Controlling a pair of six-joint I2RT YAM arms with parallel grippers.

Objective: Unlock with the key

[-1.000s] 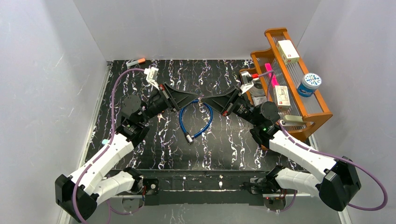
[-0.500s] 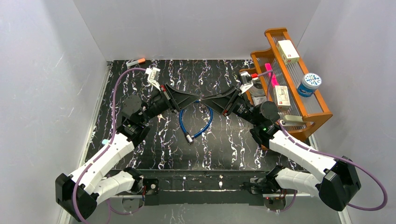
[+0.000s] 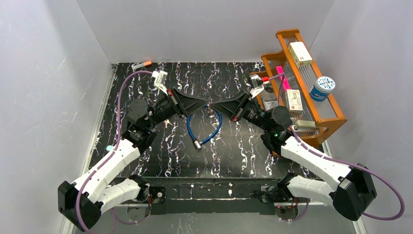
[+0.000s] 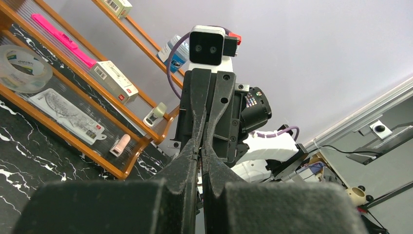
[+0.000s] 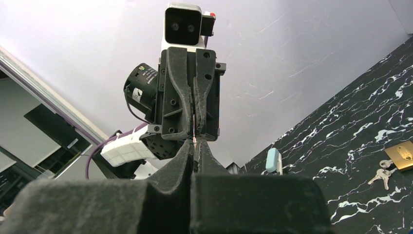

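Observation:
My left gripper (image 3: 206,103) and right gripper (image 3: 212,106) meet tip to tip above the middle of the black marble table (image 3: 234,156). Both are shut. In the left wrist view my fingertips (image 4: 199,153) press together facing the right gripper's fingers (image 4: 208,97). In the right wrist view my tips (image 5: 195,144) are closed; a thin reddish sliver (image 5: 194,134) shows between them and the left gripper. I cannot tell what it is. A brass padlock (image 5: 400,156) with keys (image 5: 382,176) lies on the table.
A blue cable loop (image 3: 204,127) with a metal end lies under the fingertips. A wooden rack (image 3: 336,119) at the right holds boxes, a tape roll (image 4: 22,68), a pink stick and a blue-lidded jar (image 3: 323,87). An orange-tipped marker (image 3: 142,64) lies at the back left.
Hardly anything. The two grippers stay tip to tip over the cable; the left fingertips shifted only slightly.

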